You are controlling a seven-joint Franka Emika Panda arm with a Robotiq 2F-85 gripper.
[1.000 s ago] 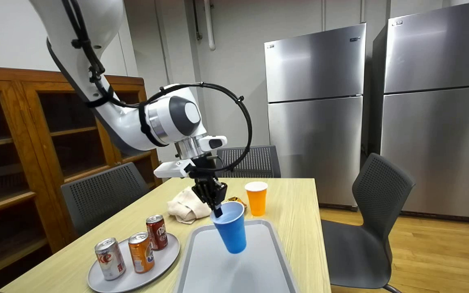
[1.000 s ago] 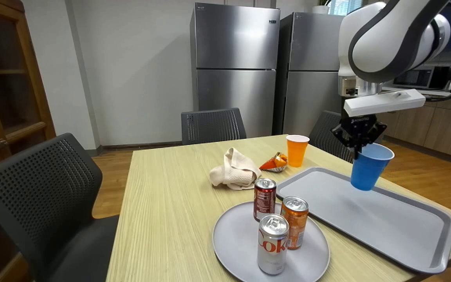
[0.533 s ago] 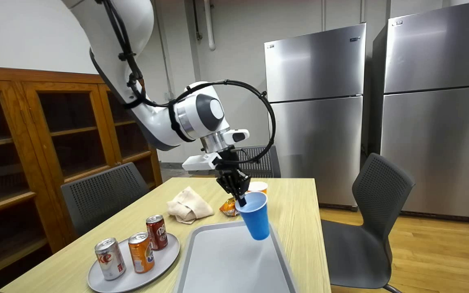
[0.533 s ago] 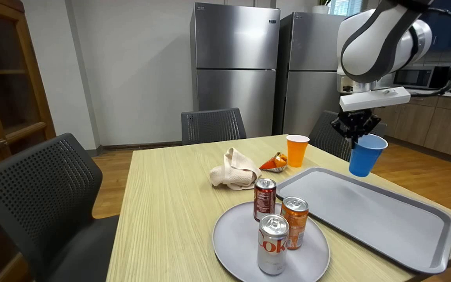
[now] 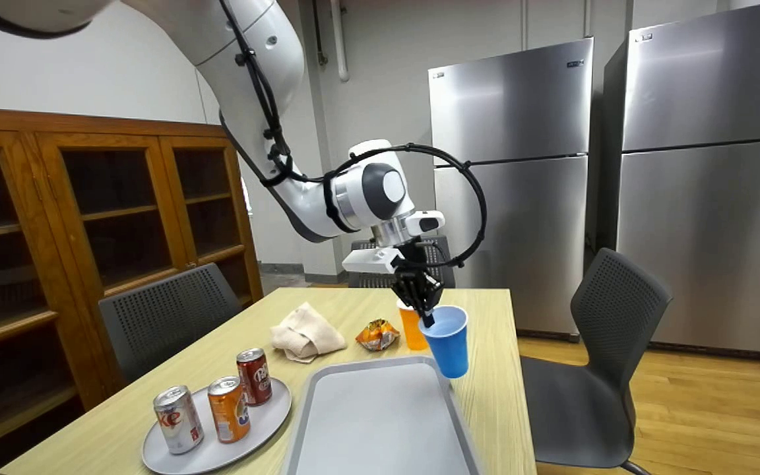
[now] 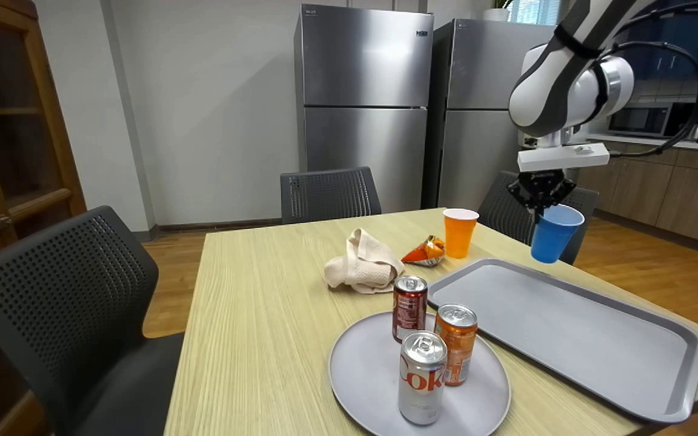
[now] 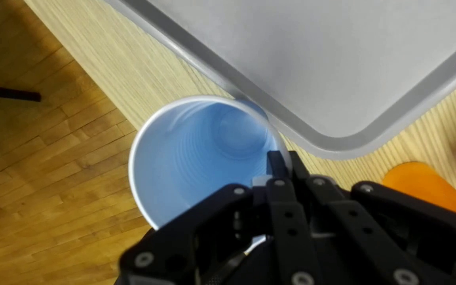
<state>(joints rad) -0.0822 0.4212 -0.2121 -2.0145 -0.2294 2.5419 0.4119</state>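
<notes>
My gripper (image 7: 288, 163) is shut on the rim of a blue plastic cup (image 7: 184, 158), one finger inside the wall and one outside. In both exterior views the cup (image 5: 452, 353) hangs in the air, slightly tilted, with its mouth up. No contents show inside it. From the wrist, it appears beside the rounded corner of the grey tray (image 7: 331, 59), overlapping the table's edge. An orange cup (image 6: 459, 235) stands upright on the table near the tray's far end; the gripper and blue cup partly cover it in an exterior view (image 5: 411, 330).
A round plate (image 6: 361, 363) holds a red can (image 6: 409, 312), an orange can (image 6: 457, 345) and a silver can (image 6: 422, 381). A beige cloth (image 5: 307, 333) and a snack bag (image 5: 377, 335) lie beyond the tray. Dark chairs (image 5: 591, 369) surround the table.
The gripper has carried the blue cup from above the tray toward the tray's far end and the table's side edge. The cup stays gripped. The snack bag has come into fuller view.
</notes>
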